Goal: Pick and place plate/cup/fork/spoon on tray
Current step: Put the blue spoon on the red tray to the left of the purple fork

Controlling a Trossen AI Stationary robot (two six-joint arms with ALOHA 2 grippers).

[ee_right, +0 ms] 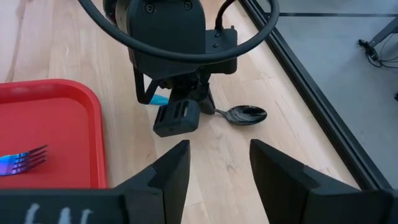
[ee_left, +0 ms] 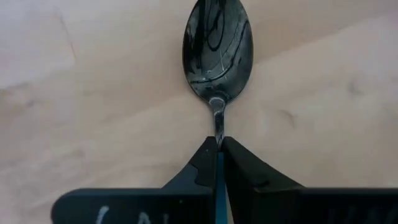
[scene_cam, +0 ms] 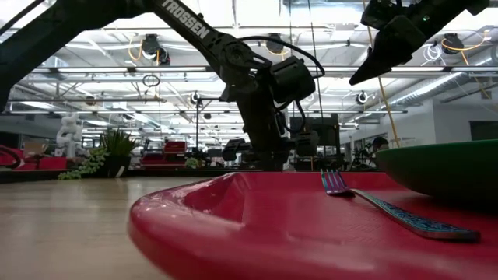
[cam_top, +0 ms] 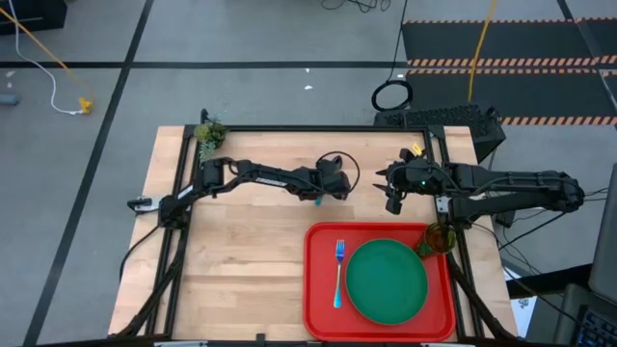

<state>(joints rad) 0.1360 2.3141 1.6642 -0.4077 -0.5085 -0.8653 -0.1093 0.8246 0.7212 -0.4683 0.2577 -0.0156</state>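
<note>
The left claw (ee_left: 219,163) is closed narrow on the light-blue handle of the spoon (ee_left: 217,53), which lies on the desk (cam_top: 241,241) just behind the tray (cam_top: 323,289); the dark bowl projects straight out beyond the fingertips. The right claw (ee_right: 219,163) hovers partly open and empty above the desk, near the left claw, the spoon bowl lying ahead of it. The fork (cam_top: 339,273) and plate (cam_top: 387,280) lie on the tray, with the cup (cam_top: 440,238) at its far right corner.

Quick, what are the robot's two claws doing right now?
Left gripper: shut on the spoon by its handle, down at the table.
Right gripper: open, holding nothing, up above the table.
</note>
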